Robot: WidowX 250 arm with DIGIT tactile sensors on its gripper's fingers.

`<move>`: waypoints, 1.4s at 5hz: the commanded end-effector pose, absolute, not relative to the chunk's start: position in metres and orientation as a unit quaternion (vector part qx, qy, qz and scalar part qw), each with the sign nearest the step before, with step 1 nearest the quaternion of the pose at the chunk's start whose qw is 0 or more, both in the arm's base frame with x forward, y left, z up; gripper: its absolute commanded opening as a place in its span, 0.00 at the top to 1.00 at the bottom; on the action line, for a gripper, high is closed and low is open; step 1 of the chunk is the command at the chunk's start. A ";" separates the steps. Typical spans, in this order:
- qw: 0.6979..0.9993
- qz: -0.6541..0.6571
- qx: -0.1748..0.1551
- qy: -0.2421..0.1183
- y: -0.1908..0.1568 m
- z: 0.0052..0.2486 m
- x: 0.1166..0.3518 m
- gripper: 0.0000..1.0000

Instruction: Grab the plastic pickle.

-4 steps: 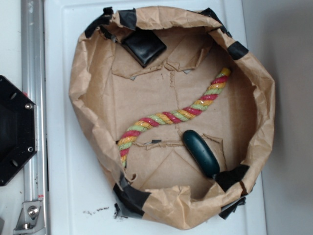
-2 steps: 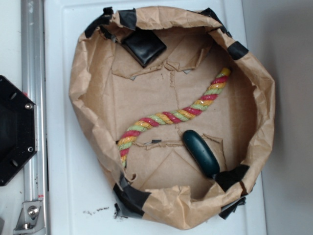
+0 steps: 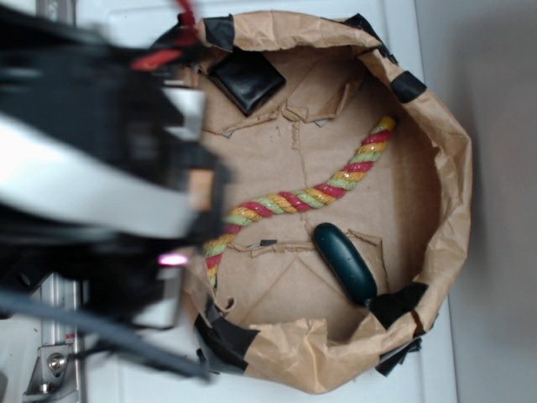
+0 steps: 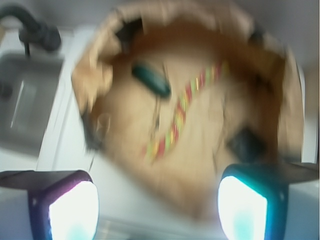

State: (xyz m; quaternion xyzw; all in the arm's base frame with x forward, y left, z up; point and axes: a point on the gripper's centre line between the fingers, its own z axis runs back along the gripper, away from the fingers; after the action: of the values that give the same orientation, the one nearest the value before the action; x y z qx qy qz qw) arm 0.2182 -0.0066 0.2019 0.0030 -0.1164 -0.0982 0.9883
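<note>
The plastic pickle [image 3: 345, 262] is a glossy dark teal oblong. It lies on the brown paper floor of the paper-lined basket [image 3: 453, 168], at the lower right, just below the rope. In the wrist view the pickle [image 4: 151, 80] shows blurred at the upper left, far from the fingers. My gripper [image 4: 157, 210] is open and empty, with its two lit fingertips [image 4: 75, 210] wide apart at the frame's bottom. It hangs high over the basket's edge. In the exterior view my arm [image 3: 101, 176] is a blurred mass over the basket's left side.
A red-yellow-green twisted rope [image 3: 302, 199] runs diagonally across the basket floor. A black square pad [image 3: 247, 80] lies at the back left. The basket's crumpled paper walls, patched with black tape [image 3: 226, 340], rise all round. White table surface [image 3: 495, 252] surrounds it.
My arm has swung into the exterior view from the left and now covers the basket's left side. Before, it was out of view. Pickle, rope and pad have not moved.
</note>
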 end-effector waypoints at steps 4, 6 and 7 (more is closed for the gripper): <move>0.895 -0.433 -0.016 -0.105 -0.053 0.045 0.309 0.00; 0.911 -0.404 -0.004 -0.078 -0.059 0.024 0.300 0.00; 0.918 -0.390 -0.014 -0.074 -0.057 0.025 0.298 1.00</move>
State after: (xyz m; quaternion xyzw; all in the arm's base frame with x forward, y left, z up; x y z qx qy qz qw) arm 0.3010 -0.0480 0.0197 -0.0171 -0.0699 -0.3845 0.9203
